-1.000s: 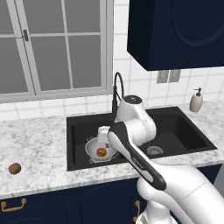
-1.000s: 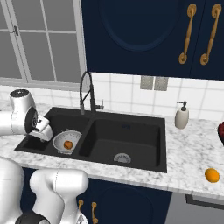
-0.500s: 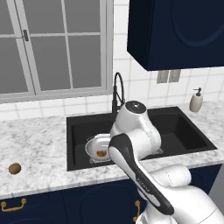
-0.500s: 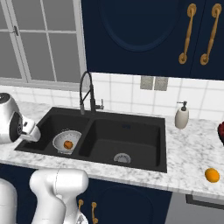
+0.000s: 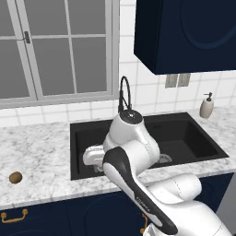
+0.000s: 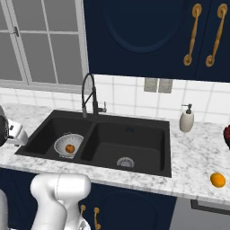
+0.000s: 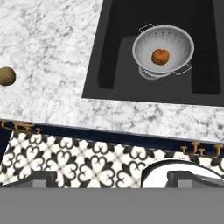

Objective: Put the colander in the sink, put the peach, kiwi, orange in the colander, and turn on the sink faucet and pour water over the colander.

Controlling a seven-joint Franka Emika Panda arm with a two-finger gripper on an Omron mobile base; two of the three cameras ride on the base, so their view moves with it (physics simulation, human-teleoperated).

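Observation:
The silver colander (image 6: 68,144) stands in the left basin of the black sink (image 6: 134,141), and one orange-red peach (image 6: 69,148) lies in it. The hand view looks down on the colander (image 7: 162,49) and peach (image 7: 160,56) from above the counter's front edge. My gripper (image 7: 111,178) is open and holds nothing, with its fingertips (image 7: 38,177) wide apart. It hangs near the sink's front left corner, well clear of the colander. The brown kiwi (image 7: 6,75) rests on the counter left of the sink (image 5: 184,133), also seen as the kiwi (image 5: 15,177). The orange (image 6: 218,179) sits on the right counter. The black faucet (image 6: 90,95) runs no water.
A beige soap bottle (image 6: 186,120) stands at the back right of the sink. A dark red object (image 6: 227,137) shows at the right edge of the counter. My arm covers the left basin in the left base view. Patterned floor tiles (image 7: 87,162) lie below the counter front.
My arm has swung left, carrying the open hand away from the colander toward the sink's left side. The peach stays in the colander.

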